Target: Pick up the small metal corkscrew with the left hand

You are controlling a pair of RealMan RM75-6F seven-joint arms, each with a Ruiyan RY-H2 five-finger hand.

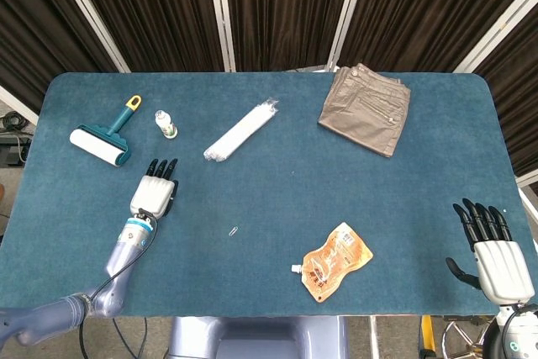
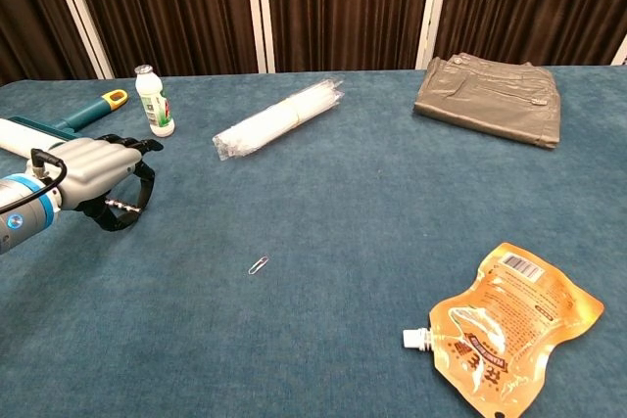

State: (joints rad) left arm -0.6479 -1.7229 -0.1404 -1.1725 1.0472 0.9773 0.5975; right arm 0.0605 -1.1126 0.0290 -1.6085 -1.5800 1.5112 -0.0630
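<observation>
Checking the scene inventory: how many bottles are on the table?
1. A small white bottle stands upright at the table's far left, beside the lint roller, just beyond the left hand. None seems hidden.

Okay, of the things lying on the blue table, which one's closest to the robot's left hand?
The small metal corkscrew, directly under the curled fingers of the left hand. The white bottle and teal lint roller lie farther back.
</observation>
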